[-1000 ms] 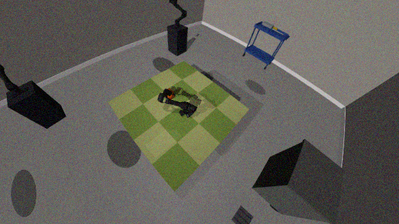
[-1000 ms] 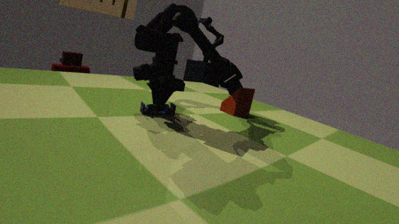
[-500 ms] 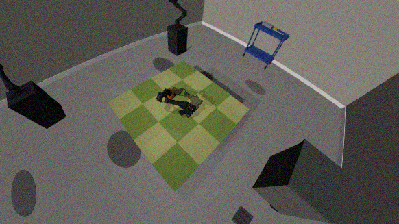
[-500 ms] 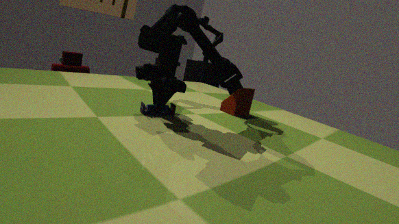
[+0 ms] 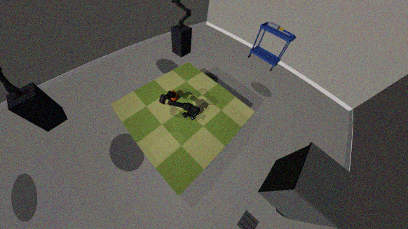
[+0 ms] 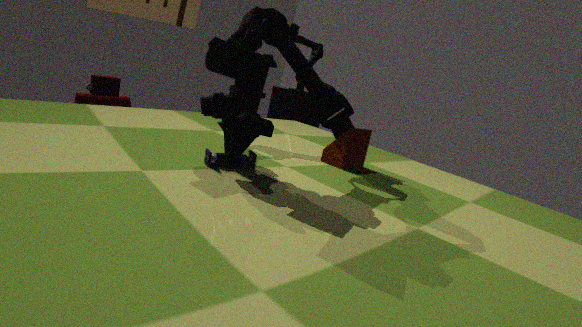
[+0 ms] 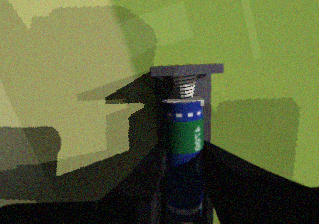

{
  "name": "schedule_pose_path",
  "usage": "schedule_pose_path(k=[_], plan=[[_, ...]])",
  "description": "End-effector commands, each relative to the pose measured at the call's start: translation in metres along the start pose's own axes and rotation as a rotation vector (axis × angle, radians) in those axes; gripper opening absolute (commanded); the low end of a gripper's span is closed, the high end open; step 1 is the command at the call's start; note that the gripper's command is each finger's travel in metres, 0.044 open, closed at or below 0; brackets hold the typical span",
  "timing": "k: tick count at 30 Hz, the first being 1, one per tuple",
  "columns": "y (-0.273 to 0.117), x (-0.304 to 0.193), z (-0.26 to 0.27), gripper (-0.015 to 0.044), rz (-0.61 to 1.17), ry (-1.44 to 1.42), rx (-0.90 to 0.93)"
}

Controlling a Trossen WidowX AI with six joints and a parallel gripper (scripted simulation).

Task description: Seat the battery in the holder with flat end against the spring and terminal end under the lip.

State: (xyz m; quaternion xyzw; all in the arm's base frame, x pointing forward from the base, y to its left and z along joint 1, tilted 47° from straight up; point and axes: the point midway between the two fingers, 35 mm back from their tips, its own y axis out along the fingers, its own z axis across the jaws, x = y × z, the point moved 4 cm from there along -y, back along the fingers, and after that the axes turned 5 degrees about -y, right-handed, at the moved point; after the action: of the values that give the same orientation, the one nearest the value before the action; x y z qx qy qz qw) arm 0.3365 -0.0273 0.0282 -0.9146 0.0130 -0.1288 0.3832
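In the wrist view the blue and green battery (image 7: pixel 184 137) lies lengthwise in the grey holder (image 7: pixel 187 92). Its far end touches the coiled spring (image 7: pixel 185 89) under the holder's end wall. My gripper (image 7: pixel 181 148) is shut on the battery's near part; the fingers are dark and hard to make out. In the exterior view the arm bends down with the gripper (image 6: pixel 231 159) low over the holder on the checkered mat. In the top view the arm (image 5: pixel 180 106) is small near the mat's middle. The holder's lip end is hidden by my gripper.
The arm's orange base (image 6: pixel 347 149) stands on the mat to the right. A red object (image 6: pixel 102 91) sits far left by the wall. Dark boxes (image 5: pixel 33 105) and a blue cart (image 5: pixel 273 42) stand off the mat.
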Motion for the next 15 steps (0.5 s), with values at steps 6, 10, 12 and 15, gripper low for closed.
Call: schedule_pose_path(k=[6,10,12,15], plan=[[-0.0006,-0.0072,-0.0005,0.0063,-0.008,-0.001,-0.001],[-0.0008,-0.0101,-0.0004,0.0063,-0.011,-0.001,-0.001],[-0.0009,-0.0111,-0.0003,0.0063,-0.012,-0.002,-0.001],[-0.0009,-0.0111,-0.0003,0.0063,-0.012,-0.002,-0.001]])
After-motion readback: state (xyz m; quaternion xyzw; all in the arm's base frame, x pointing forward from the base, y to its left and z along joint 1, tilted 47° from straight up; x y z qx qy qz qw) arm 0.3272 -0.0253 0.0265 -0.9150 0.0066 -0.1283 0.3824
